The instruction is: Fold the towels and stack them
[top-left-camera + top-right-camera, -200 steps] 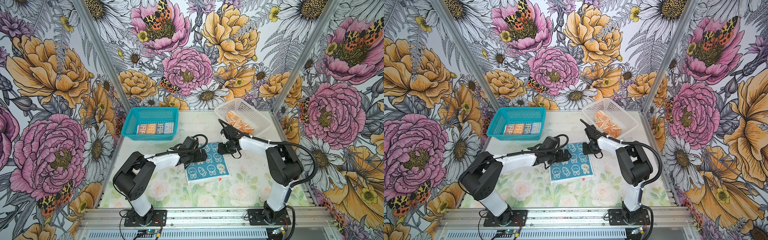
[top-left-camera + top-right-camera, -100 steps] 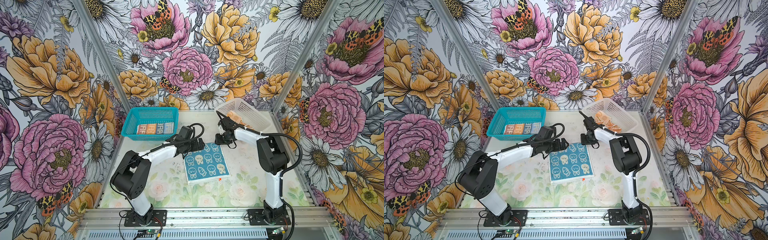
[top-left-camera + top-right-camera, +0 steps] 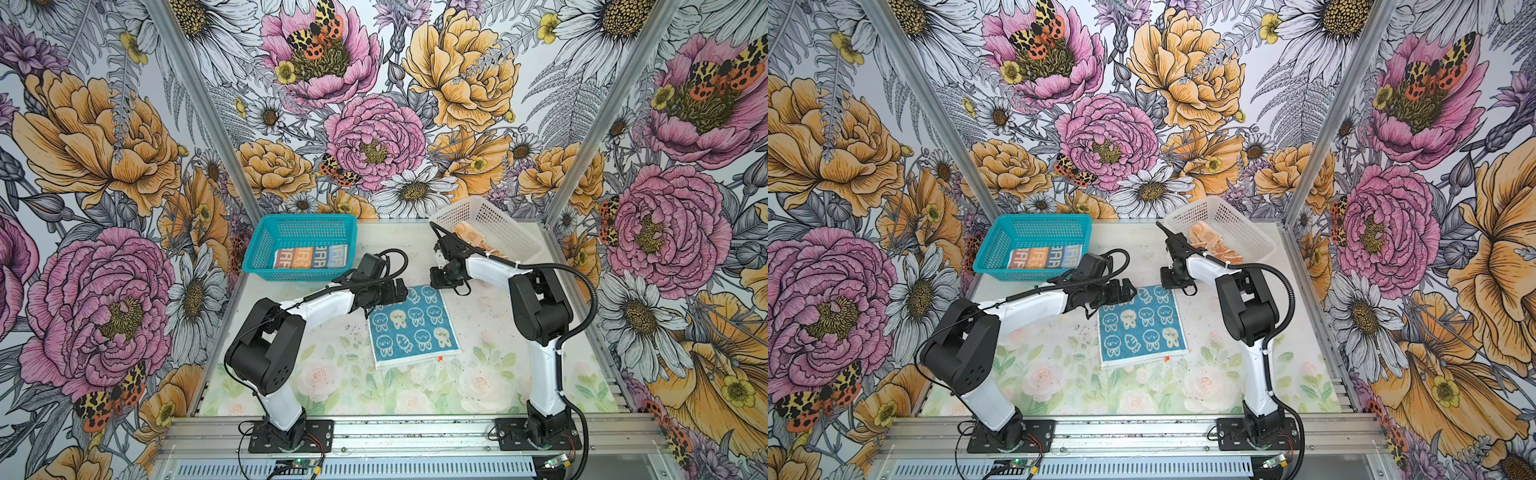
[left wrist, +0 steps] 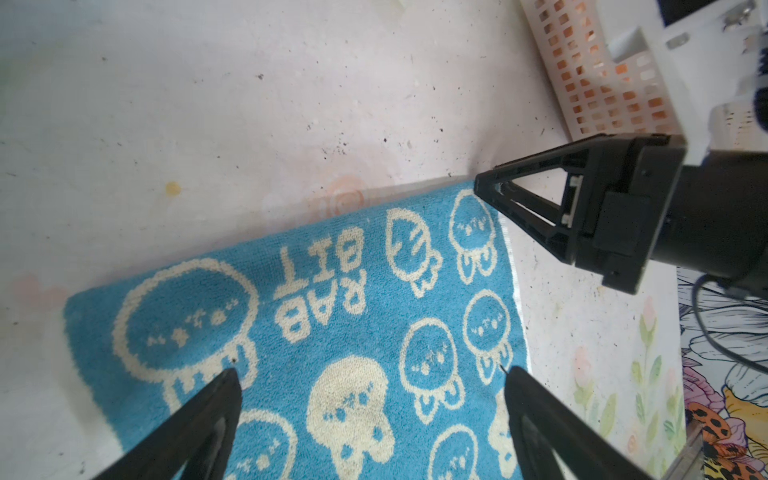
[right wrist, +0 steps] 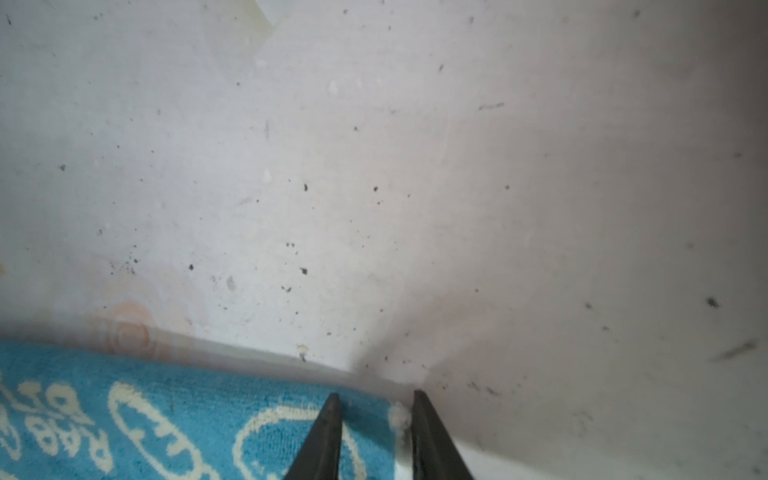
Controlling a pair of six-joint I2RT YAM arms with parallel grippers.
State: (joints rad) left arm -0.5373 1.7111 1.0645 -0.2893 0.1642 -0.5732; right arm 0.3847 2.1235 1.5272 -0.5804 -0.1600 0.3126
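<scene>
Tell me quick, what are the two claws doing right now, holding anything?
Left gripper: open, empty, over the teal towel.
Right gripper: jaws narrowly apart at that towel's corner; whether it grips cannot be told.

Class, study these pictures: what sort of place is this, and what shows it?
Probably a robot test cell, not a home: two robot arms bolted to a metal rail, flower-printed wall panels boxing in a small table.
</scene>
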